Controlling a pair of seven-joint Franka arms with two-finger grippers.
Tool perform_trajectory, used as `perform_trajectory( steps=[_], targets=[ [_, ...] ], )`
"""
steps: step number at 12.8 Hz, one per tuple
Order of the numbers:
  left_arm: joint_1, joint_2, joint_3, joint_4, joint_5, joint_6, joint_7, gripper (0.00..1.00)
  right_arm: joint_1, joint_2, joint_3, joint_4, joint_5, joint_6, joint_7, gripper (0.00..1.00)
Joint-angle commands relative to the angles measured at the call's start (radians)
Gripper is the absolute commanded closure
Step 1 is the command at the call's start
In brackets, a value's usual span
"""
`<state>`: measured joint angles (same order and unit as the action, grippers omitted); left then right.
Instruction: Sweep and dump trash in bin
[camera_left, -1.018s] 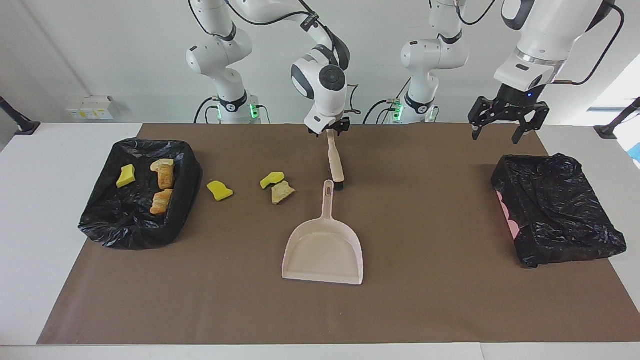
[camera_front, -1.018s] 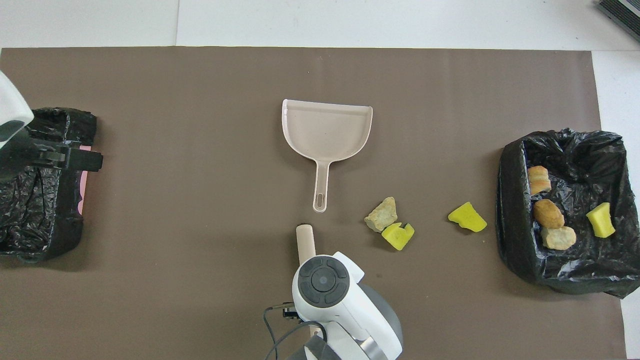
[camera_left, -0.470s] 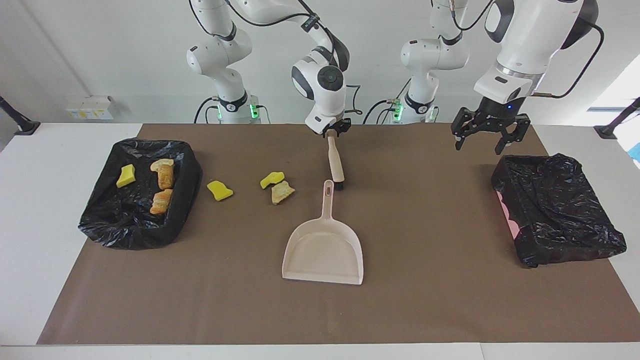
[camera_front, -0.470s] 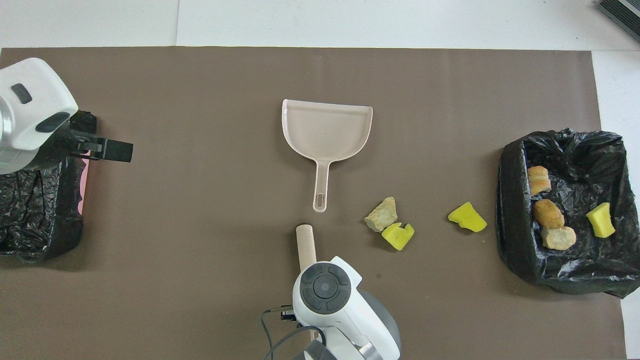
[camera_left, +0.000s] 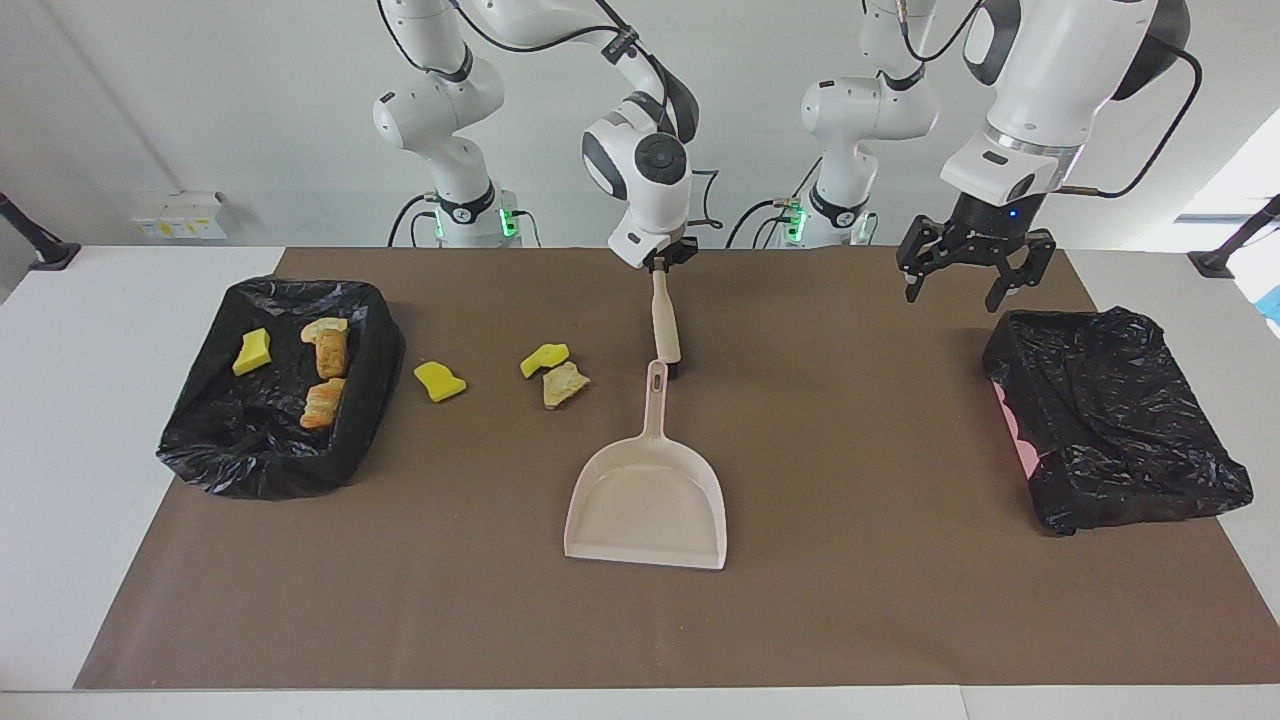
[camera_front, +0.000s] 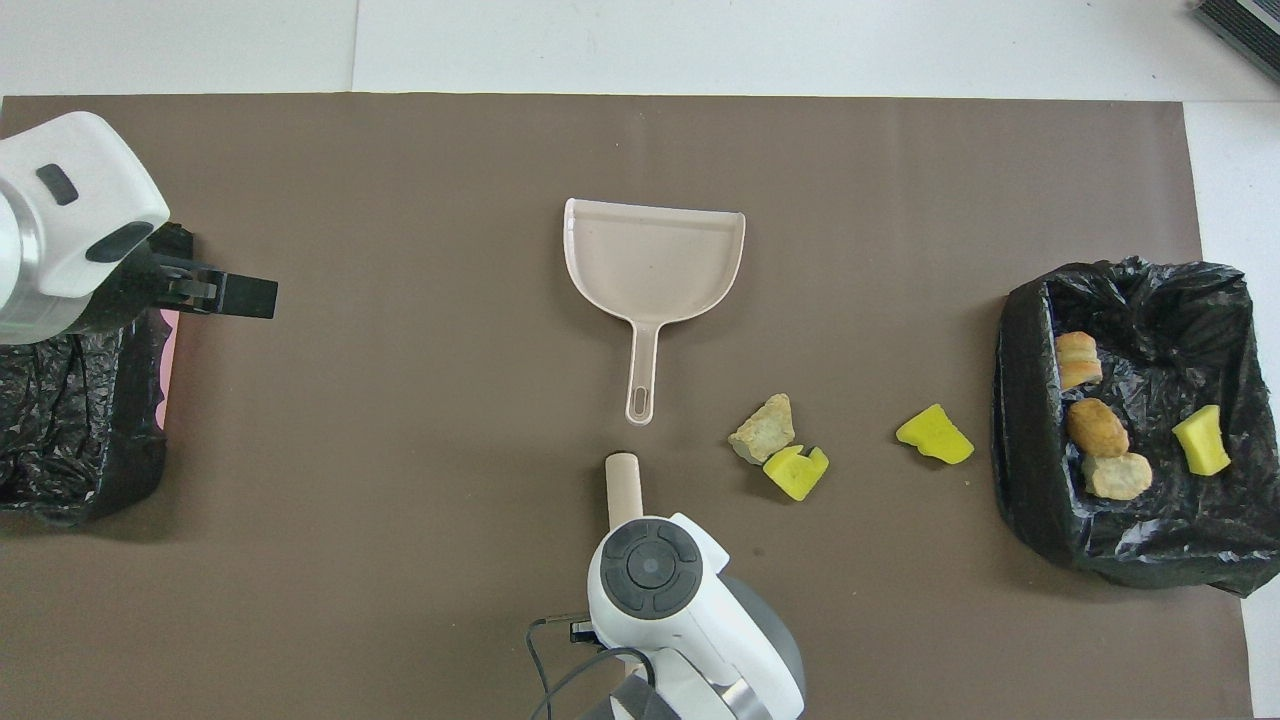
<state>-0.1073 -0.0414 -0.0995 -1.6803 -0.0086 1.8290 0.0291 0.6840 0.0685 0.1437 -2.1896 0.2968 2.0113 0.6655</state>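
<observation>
Two arms over a desk (camera_left: 900, 620) under a brown mat (camera_left: 860, 420). At the right arm's end, a black-lined bin (camera_left: 215, 455), four trash pieces inside: one yellow sponge piece (camera_left: 252, 352), three bread chunks (camera_left: 328, 345). At the left arm's end, a second black-lined bin (camera_left: 1110, 420), nothing visible in it. Mid-mat, a beige dustpan (camera_left: 648, 505), handle toward the robots, mouth away from them. Just nearer to the robots than that handle, a beige brush (camera_left: 665, 325), handle top clenched in the right gripper (camera_left: 660, 263), dark head down near the tip of the dustpan handle; touching the mat or not, cannot tell. Left gripper (camera_left: 961, 285) released, fingers spread wide, grasping nothing, up over the mat beside the second bin. Loose on the mat between brush and first bin, three more trash pieces: a tan chunk (camera_left: 564, 385) touching a yellow piece (camera_left: 545, 358), another yellow piece (camera_left: 440, 381) close to the bin.
</observation>
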Motion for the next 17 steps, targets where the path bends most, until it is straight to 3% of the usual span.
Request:
perform_trajectory(
  steps=[1,6,9,14,17],
  targets=[
    [-0.017,0.020,0.012,0.011,-0.011,0.059,-0.046,0.00,-0.053,-0.074,0.000,0.004,0.024,-0.087,0.046,1.00],
    [-0.083,0.060,0.011,0.001,-0.030,0.119,-0.170,0.00,-0.222,-0.199,-0.003,-0.001,-0.011,-0.316,0.034,1.00],
    [-0.139,0.100,0.011,-0.002,-0.037,0.165,-0.222,0.00,-0.305,-0.220,-0.001,-0.001,-0.158,-0.411,0.025,1.00],
    [-0.250,0.193,0.011,0.004,-0.037,0.251,-0.350,0.00,-0.444,-0.217,-0.001,-0.010,-0.370,-0.454,-0.093,1.00],
    [-0.380,0.325,0.012,0.011,-0.027,0.321,-0.457,0.00,-0.540,-0.217,0.000,-0.031,-0.484,-0.453,-0.211,1.00]
  ],
)
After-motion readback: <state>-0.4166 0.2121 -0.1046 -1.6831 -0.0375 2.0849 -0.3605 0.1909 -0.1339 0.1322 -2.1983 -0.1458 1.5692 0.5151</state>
